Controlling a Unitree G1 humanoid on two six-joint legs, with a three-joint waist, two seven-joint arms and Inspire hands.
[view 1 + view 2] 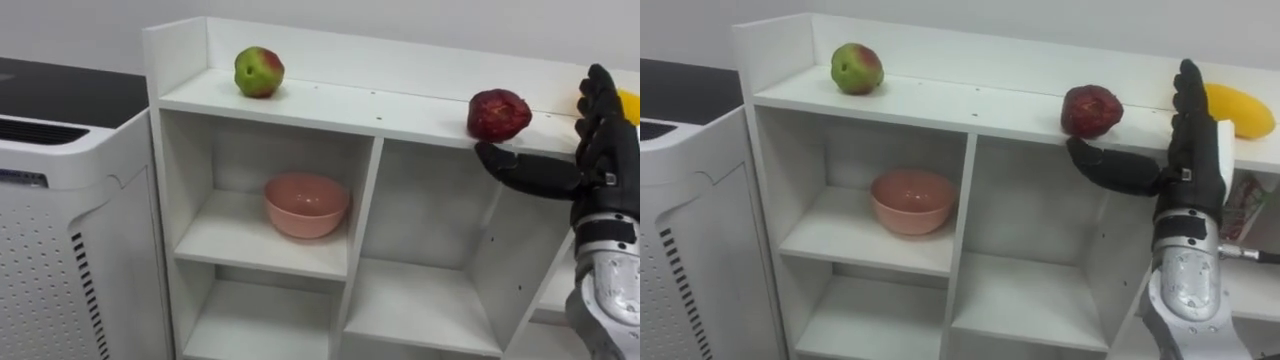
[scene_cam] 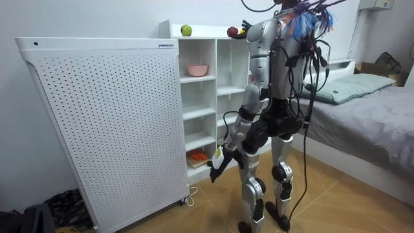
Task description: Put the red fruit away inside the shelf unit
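Progress: three fruits are lying on the top board of the white open-fronted closet (image 1: pixel 380 108): a green-and-red apple (image 1: pixel 259 72) at left, a dark red wrinkled fruit (image 1: pixel 498 114) at the front edge, and a yellow oblong fruit (image 1: pixel 1238 108) at right.
Remaining: likely the final spacing along the board.
Right hand (image 1: pixel 603 160): released and holding nothing, with fingers pointing straight up and the thumb reaching just under the red fruit.
Left hand (image 2: pixel 217 167): hanging low by the thigh; I cannot tell its grasp.

Apple (image 1: pixel 259 72) on closet (image 1: pixel 340 102) top, left end. Second fruit (image 1: pixel 498 114) right of it, at front edge. Third fruit (image 1: pixel 1238 108) farther right. Bowl (image 1: pixel 306 204) in upper left compartment. Appliance (image 1: pixel 70 200) left of closet.
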